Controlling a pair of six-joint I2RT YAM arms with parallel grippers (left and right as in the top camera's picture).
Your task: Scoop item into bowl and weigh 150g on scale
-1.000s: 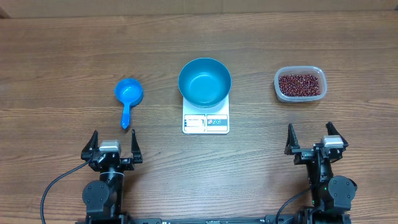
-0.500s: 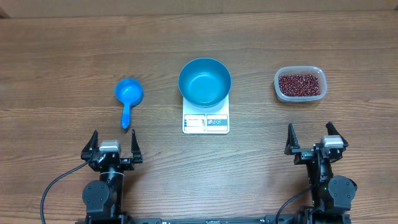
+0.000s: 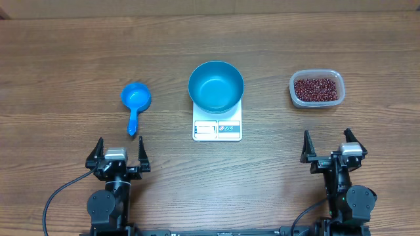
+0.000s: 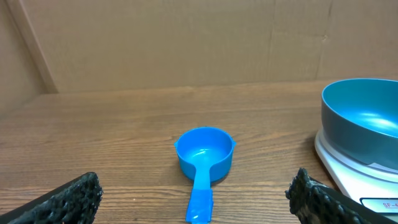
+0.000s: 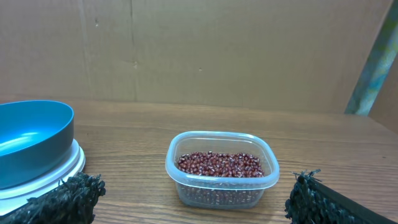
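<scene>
Left gripper (image 3: 119,143): jaws spread wide, nothing held, held up above the near table (image 3: 65,52) edge. 1 blue scoop (image 3: 134,101) lies just ahead of it, handle toward it. Blue bowl (image 3: 216,88) sits on the white scale (image 3: 217,130), centre. Beans (image 3: 317,88) fill a clear tub (image 3: 292,85), right. Right gripper (image 3: 326,136): wide open, empty, short of the tub.
</scene>
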